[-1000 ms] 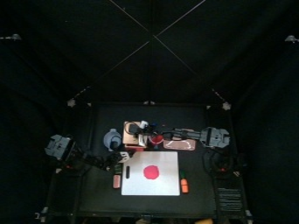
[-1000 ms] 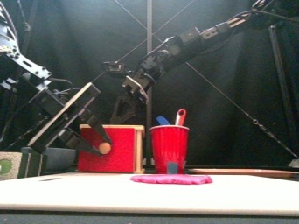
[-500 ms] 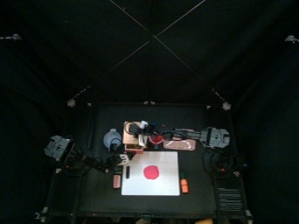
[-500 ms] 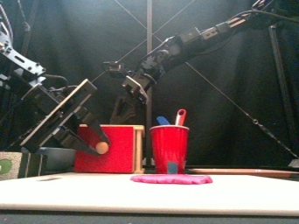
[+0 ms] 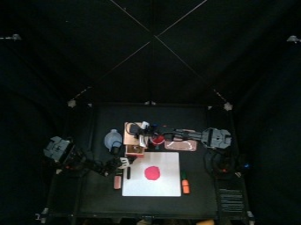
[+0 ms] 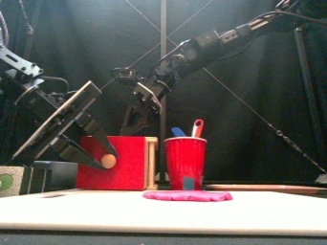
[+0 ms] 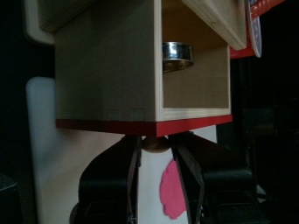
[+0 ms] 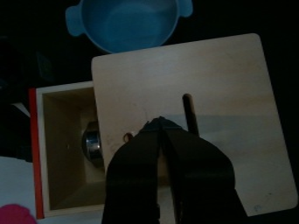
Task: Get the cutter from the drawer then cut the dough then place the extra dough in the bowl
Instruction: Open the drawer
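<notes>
Drawn farther out of the wooden box [image 5: 133, 136] than a second ago: the red drawer front [image 6: 125, 172], now closer to the counter's [image 5: 88, 198] front edge, toward 6 o'clock in the top view. Gripped by the left end effector [image 7: 149, 144], jaws closed on the drawer knob [image 6: 110, 163] from either side. Inside the opened drawer, toward its back: the round metal cutter [image 7: 177, 55], lying loose and untouched. On the box's top, beside the slot: the right end effector [image 8: 163, 129], tips down, jaws closed together on nothing. At 9 o'clock of the box, just beside it: the blue-grey bowl [image 5: 112, 139]. At 3 o'clock of the box: the red cup [image 6: 185, 161], with a blue knife [image 6: 178, 132] and a red knife [image 6: 197, 127] standing in it. At 6 o'clock of the box: the white cutting board [image 5: 171, 185], with the flat red dough [image 5: 150, 171] at its middle, whole and uncut. On the counter at 9 o'clock of the board, one small toy [image 5: 116, 182]; at 3 o'clock, a second small toy [image 5: 185, 185].
</notes>
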Tool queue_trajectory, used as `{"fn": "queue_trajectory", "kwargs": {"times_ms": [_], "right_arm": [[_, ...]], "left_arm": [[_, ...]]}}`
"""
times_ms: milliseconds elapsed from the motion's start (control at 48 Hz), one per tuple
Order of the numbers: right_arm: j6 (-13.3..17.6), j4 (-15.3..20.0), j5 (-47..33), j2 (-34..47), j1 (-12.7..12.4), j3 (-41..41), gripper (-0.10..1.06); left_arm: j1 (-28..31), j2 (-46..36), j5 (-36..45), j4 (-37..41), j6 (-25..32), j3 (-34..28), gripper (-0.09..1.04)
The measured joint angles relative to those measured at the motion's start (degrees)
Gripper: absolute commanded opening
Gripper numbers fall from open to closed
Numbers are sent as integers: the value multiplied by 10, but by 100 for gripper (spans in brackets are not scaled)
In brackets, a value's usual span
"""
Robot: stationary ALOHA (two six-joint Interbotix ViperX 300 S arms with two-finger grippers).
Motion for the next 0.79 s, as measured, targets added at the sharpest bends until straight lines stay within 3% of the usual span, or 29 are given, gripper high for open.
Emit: {"fn": "queue_trajectory", "kwargs": {"times_ms": [792], "right_arm": [[0, -1, 0, 1, 0, 1, 2]], "left_arm": [[-19, -4, 5, -9, 3, -2, 58]]}}
